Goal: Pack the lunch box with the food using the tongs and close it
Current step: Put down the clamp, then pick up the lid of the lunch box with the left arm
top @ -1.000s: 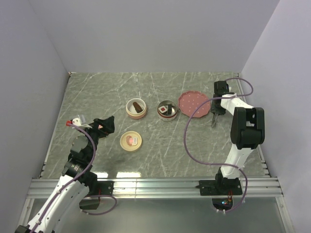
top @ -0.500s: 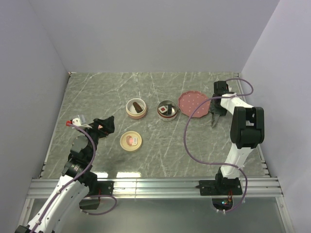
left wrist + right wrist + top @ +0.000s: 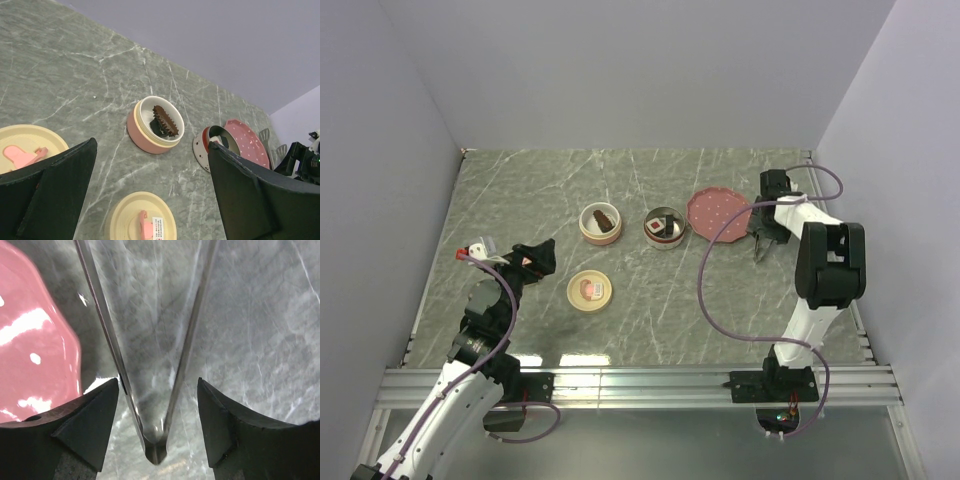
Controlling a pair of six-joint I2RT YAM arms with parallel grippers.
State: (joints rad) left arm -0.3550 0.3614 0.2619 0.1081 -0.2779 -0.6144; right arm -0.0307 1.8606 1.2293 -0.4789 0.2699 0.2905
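1. The right arm (image 3: 825, 265) reaches toward 12 o'clock along the right edge of the grey marble-patterned table (image 3: 650, 330), with its wrist bent down.
2. The right gripper (image 3: 159, 385) hangs at 4 o'clock of the scalloped pink plate with white dots (image 3: 720, 212). Its jaws are moderately spread.
3. The thin dark metal tongs (image 3: 156, 447) lie on the table between those jaws, unclamped. In the wrist view the hinge sits at 6 o'clock and the two arms fan toward 12. The left finger (image 3: 85, 425) touches one arm, while the other arm is just clear.
4. The left arm (image 3: 485, 320) is folded near its base at the table's 8 o'clock.
5. The left gripper (image 3: 537, 254) gapes wide and holds nothing.
6. One dark brown food piece (image 3: 165, 121) sits in the round pink bowl (image 3: 601, 224). A red-and-white piece (image 3: 653, 228) lies in the round metal tin (image 3: 665, 240) at the bowl's 3 o'clock.
7. A round cream lid (image 3: 590, 290) rests at the bowl's 6 o'clock.
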